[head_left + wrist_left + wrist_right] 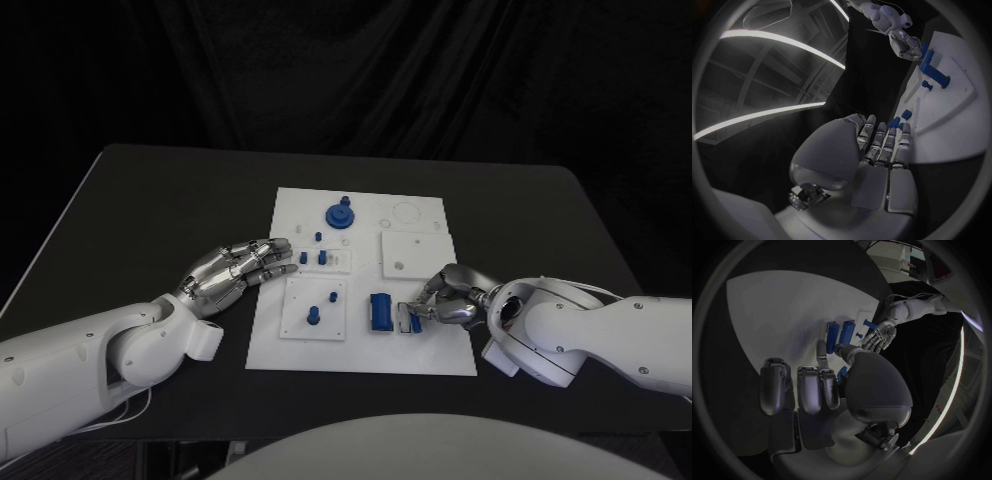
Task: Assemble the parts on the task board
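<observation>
A: Right hand (444,300) low right of centre on the board (433,355). Fingers curled around a small blue part (414,322); looks like a pinch, thumb against a finger. The right wrist view shows a blue piece (842,374) tucked by the thumb.

B: And the left hand (238,270)?

A: Left of centre, at the board's left edge. Fingers straight and held side by side, holding nothing. The tips lie near the small pegs (306,258), contact not clear.

B: Step in hand?

A: My read: seating the pinched part beside the blue block (379,311), lower middle of the board. To do it well: keep the part square to its slot, lower slowly, release only once it sits flush. The left hand could steady the board.

B: Anything sitting in the board's recesses?

A: The knob (340,214) stands in the upper-left area. The lower-left plate (296,330) carries two short pegs. The square plate (418,255) upper right appears bare, and the round outline above it holds nothing I can see.
</observation>
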